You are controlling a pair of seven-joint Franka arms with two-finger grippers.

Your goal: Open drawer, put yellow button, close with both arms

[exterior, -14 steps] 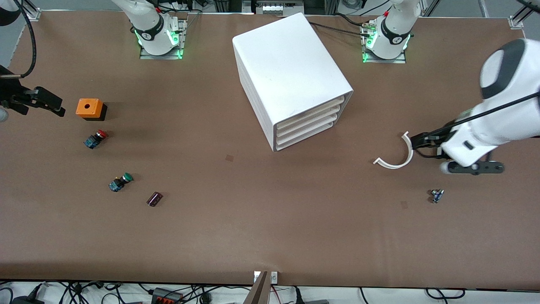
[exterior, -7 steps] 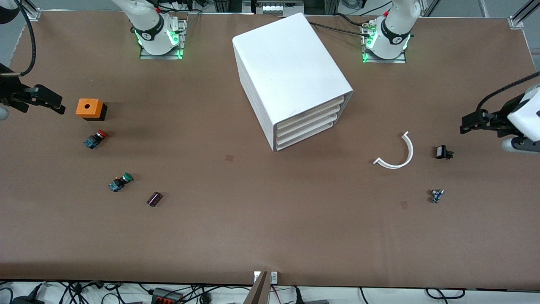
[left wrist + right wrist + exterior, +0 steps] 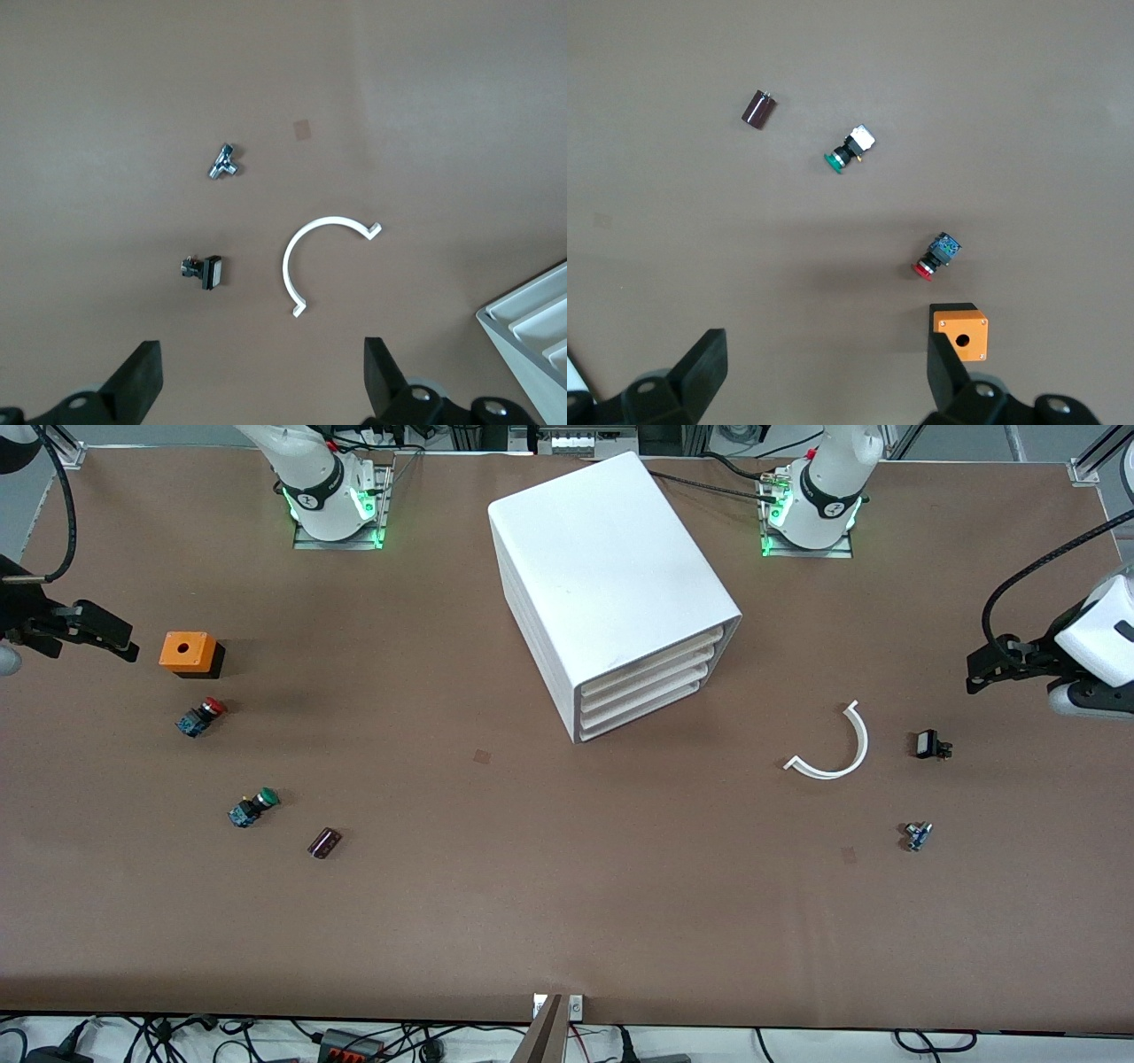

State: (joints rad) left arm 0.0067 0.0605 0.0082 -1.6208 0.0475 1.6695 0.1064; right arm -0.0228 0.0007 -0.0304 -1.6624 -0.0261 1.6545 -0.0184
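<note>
Left wrist view: left gripper (image 3: 259,372) had its fingers spread wide and held nothing. It hung over bare table at the left arm's end, above a white curved clip (image 3: 323,261), a small black part (image 3: 205,271) and a small metal part (image 3: 223,163).

Right wrist view: right gripper (image 3: 826,359) was likewise spread and empty, over the right arm's end of the table. Below it lay an orange box (image 3: 959,332), a red button (image 3: 935,257), a green button (image 3: 850,150) and a dark cylinder (image 3: 758,109).

Front view: the cabinet (image 3: 611,576) stood between the arm bases, turned at an angle. The drawer (image 3: 656,657) sat flush, as did the three under it; contents hidden. As for the yellow button, I could not tell where it was.

Judgement: if opening is due, catch the top front edge only and pull straight along the cabinet's slant while the other arm steadies the body. The orange box had a hole in its top; nothing was seen in it.
</note>
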